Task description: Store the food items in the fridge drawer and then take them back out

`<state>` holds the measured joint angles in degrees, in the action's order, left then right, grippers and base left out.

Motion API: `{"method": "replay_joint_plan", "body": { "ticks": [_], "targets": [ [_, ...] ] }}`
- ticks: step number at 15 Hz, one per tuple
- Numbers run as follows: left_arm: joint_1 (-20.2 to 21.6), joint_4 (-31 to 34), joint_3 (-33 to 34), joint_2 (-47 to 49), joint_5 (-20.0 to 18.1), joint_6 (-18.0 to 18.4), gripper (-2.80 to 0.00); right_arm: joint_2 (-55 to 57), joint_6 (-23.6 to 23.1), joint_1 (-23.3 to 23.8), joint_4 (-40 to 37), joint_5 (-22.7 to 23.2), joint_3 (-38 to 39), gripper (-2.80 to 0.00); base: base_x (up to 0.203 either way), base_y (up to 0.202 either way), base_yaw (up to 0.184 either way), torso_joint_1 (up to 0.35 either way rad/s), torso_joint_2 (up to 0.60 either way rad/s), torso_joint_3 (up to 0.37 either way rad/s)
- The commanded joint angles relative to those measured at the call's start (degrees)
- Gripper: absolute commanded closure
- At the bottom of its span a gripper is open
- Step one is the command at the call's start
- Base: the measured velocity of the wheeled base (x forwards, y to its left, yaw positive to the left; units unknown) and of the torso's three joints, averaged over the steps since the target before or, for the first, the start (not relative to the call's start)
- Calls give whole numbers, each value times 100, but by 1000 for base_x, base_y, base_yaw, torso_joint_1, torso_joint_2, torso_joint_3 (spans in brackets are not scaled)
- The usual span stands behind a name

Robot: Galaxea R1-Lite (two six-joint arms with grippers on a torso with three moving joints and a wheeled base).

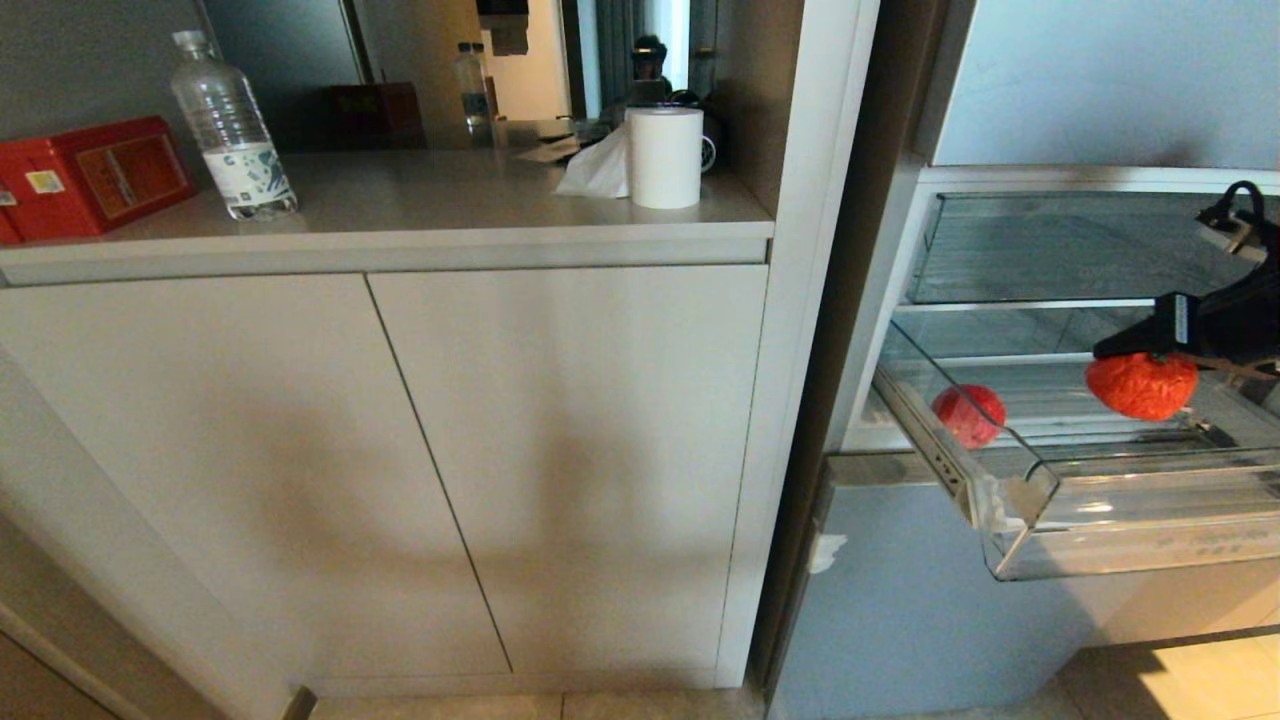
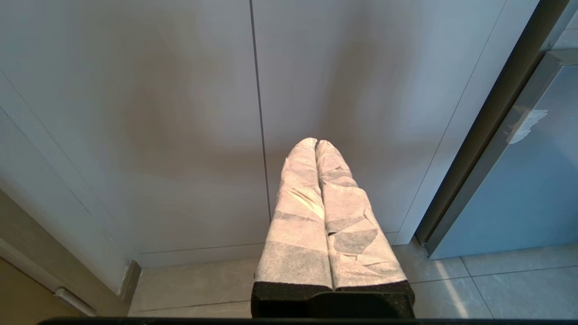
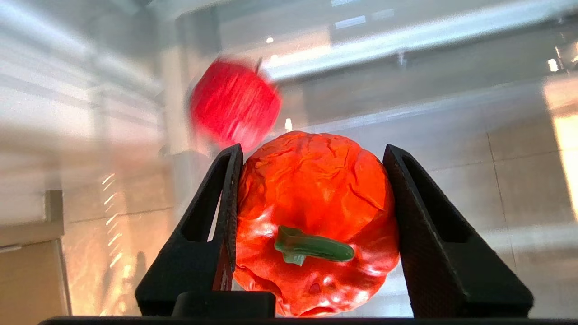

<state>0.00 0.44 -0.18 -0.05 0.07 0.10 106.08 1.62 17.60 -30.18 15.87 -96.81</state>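
Right end effector (image 3: 311,198) | red pepper (image 3: 316,216) gripped between fingers | above fridge drawer (image 1: 1130,545)

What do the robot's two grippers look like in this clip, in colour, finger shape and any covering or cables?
The right gripper has bare black wedge-shaped fingers with finely textured inner pads; the head view shows a looping black cable behind it. The left gripper has long tapered fingers wrapped in whitish tape over a black base.

Right gripper (image 3: 311,189) clamped on the bright red pepper (image 3: 316,198), one black finger (image 3: 221,216) pressed against each side, green stem (image 3: 311,246) facing the camera. Round red fruit (image 3: 235,106) sits beyond it, motion-blurred. Clear drawer wall (image 3: 406,67) behind both, floor tiles (image 3: 519,180) visible through the plastic.
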Motion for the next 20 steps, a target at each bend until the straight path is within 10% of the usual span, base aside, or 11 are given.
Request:
{"method": "replay_joint_plan", "body": {
  "ticks": [1,12,20],
  "targets": [
    [0,0,1,-4,1,-1,0,-1181,11,24,-10,-6,693,0,0,0,0,0,0,0],
    [0,0,1,-4,1,-1,0,-6532,-145,262,534,4,4727,0,0,0,0,0,0,0],
    [0,0,1,-4,1,-1,0,-9332,-566,-1571,3678,-1536,9619,0,0,0,0,0,0,0]
  ]
}}
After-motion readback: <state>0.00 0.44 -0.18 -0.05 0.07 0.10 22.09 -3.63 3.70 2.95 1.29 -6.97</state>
